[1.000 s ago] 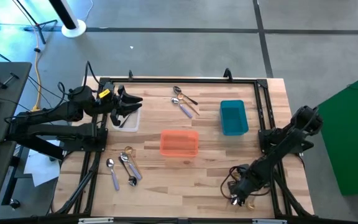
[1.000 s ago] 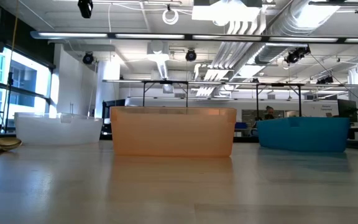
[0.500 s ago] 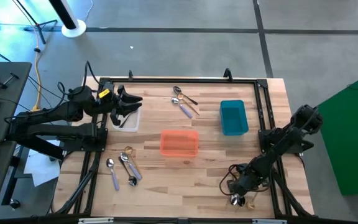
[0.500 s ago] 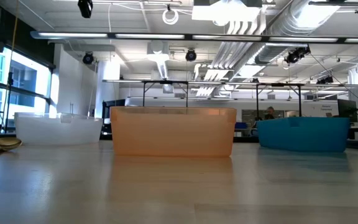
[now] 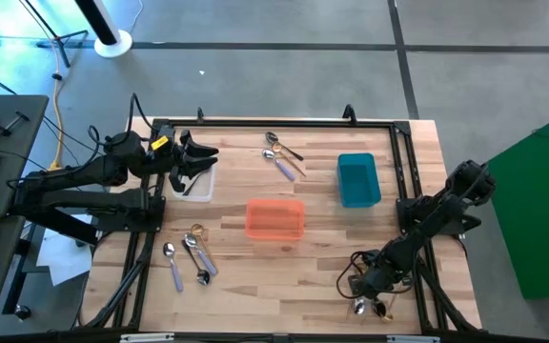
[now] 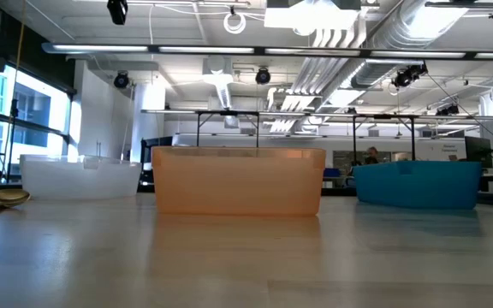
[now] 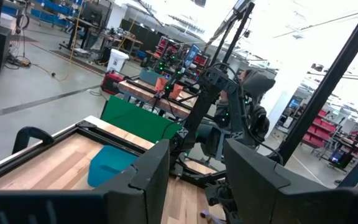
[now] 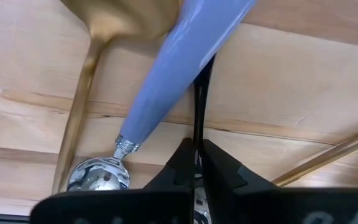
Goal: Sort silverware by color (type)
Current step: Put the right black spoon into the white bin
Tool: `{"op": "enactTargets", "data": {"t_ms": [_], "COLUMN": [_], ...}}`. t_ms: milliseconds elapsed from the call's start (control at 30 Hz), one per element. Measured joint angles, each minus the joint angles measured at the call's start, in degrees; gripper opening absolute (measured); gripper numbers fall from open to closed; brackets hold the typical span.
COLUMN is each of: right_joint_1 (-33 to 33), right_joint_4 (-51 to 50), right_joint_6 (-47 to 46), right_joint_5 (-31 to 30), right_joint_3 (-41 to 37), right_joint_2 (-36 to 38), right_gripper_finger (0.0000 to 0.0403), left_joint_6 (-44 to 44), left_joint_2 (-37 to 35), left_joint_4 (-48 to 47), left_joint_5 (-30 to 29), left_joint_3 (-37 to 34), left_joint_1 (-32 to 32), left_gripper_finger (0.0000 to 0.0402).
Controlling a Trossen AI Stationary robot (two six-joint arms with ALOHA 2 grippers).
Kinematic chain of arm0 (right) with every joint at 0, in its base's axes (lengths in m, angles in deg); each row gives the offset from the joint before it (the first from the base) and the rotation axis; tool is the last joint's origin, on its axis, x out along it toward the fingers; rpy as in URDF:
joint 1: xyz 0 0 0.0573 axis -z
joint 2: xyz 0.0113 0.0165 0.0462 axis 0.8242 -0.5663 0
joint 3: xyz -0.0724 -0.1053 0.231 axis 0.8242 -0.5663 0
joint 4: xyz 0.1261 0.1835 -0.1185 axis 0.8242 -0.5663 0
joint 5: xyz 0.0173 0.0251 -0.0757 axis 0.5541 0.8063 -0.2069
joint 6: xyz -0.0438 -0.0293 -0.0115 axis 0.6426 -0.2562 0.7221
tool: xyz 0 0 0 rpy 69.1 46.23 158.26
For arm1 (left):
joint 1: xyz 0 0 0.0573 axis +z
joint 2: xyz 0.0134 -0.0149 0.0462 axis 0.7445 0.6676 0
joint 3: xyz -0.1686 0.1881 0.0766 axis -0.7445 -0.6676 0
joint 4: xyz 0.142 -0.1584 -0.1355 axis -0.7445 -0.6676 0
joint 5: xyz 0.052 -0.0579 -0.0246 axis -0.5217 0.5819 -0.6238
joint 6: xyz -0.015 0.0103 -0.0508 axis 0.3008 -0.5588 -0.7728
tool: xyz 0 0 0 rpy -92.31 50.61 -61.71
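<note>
Your right gripper (image 8: 197, 163) is down low at the near right corner of the table (image 5: 322, 272). Its jaws are pinched together on the thin handle of a black spoon (image 8: 199, 106). That spoon is right between the jaws.

Be careful here. A lavender-handled spoon (image 8: 173, 81) lies across the black handle, just past the jaws. A gold spoon (image 8: 86, 93) lies right beside it, and another gold handle (image 8: 328, 158) sits off to the other side of the jaws. If you lift now, the black handle could drag the lavender spoon up, tip it, or flick it off the table edge, which is close. The black handle is thin and shiny, so I think it could also slip or spin in the jaws.

Farther from these jaws, across the table, stand the orange bin (image 5: 274, 218) and the teal bin (image 5: 357, 179). More spoons wait in a pile near the left front (image 5: 189, 255) and in a pile near the back (image 5: 282, 155).

Farthest away, your left gripper (image 5: 194, 157) waits over the clear bin (image 5: 196, 185). Its jaws stand apart and hold nothing.

I can't read any writing or brand on the spoons, the bins or the arms.
</note>
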Motion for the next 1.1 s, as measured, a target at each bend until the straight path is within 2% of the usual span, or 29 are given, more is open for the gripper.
{"op": "enactTargets", "data": {"t_ms": [433, 900, 1100], "right_joint_1": [-0.1, -0.2, -0.2], "right_joint_4": [0.1, -5.4, -10.7], "right_joint_6": [0.1, 1.8, 1.6], "right_joint_5": [-1.1, -3.0, -4.2], "right_joint_3": [1.2, 1.7, 1.7], "right_joint_2": [1.0, 9.4, 13.2], "right_gripper_finger": [0.0001, 0.0000, 0.0000], "left_joint_6": [0.0, 0.0, 0.1], "left_joint_2": [0.0, 0.0, 0.0], "left_joint_4": [0.0, 0.0, 0.0], "left_joint_5": [0.0, 0.0, 0.0], "left_joint_3": [0.0, 0.0, 0.0], "left_joint_1": [0.0, 0.0, 0.0], "left_gripper_finger": [0.0145, 0.0145, 0.0145]}}
